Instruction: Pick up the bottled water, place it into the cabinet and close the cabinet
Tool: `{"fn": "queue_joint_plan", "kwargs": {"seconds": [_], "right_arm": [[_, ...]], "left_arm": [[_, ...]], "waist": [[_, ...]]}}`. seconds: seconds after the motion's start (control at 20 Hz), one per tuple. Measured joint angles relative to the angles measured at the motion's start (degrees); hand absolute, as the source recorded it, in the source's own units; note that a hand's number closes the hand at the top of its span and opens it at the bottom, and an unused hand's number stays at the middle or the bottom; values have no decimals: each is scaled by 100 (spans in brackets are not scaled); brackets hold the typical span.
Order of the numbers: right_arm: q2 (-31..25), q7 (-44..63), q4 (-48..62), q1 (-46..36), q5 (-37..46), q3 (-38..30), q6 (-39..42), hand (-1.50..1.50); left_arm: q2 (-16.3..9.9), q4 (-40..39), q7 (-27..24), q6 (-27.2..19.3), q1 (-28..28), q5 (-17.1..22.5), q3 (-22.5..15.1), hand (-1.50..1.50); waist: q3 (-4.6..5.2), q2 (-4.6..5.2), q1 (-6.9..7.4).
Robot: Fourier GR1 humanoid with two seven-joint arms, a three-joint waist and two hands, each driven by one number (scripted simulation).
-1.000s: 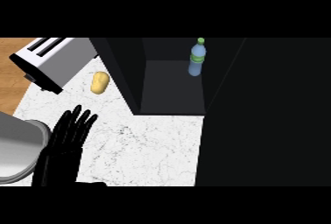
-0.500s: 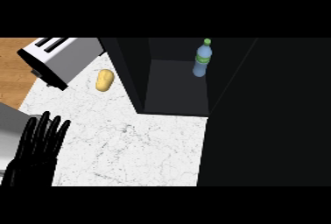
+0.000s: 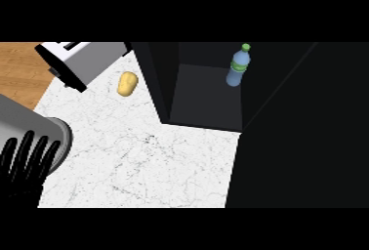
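Note:
The bottled water (image 3: 238, 65), clear blue with a green cap and label, stands upright inside the dark open cabinet (image 3: 205, 93) at the upper middle. My left hand (image 3: 27, 161) shows at the lower left edge, fingers straight and spread, holding nothing, far from the bottle. A large dark panel (image 3: 310, 127), apparently the cabinet's door, fills the right side. My right hand is not visible.
A silver toaster (image 3: 79, 59) sits at the upper left, with a yellow potato (image 3: 128, 83) beside it on the white marble counter (image 3: 144, 156). A grey rounded object (image 3: 32, 129) lies at the left edge, partly behind my left hand. Wooden floor shows at the far left.
The view has shifted so everything slid right a little. My left hand moved further left and lower, toward the frame's corner. The bottle stays in the cabinet.

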State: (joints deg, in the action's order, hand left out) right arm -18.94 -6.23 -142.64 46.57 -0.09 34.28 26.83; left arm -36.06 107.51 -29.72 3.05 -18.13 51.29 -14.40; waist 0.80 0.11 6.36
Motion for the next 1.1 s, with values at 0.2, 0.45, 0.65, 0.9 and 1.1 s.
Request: {"fn": "queue_joint_plan", "kwargs": {"seconds": [0.2,0.45,0.65,0.9,1.1], "right_arm": [[-6,222,8,-351,-19,25,-81,150],[-40,456,19,-760,-57,17,-100,150],[-65,656,37,-1154,-80,5,-68,150],[-311,804,31,-1727,-110,-152,166,150],[-394,1023,60,-2252,-114,-124,312,150]], "left_arm": [[-163,74,6,233,-73,109,137,-150],[-321,80,32,486,-88,197,246,-150],[-441,94,74,622,-92,243,318,-150],[-556,102,138,743,-39,304,387,-150],[-608,43,165,821,-16,340,428,-150]], "waist": [[7,53,196],[31,98,396],[49,115,548],[87,120,749],[102,123,807]]}}
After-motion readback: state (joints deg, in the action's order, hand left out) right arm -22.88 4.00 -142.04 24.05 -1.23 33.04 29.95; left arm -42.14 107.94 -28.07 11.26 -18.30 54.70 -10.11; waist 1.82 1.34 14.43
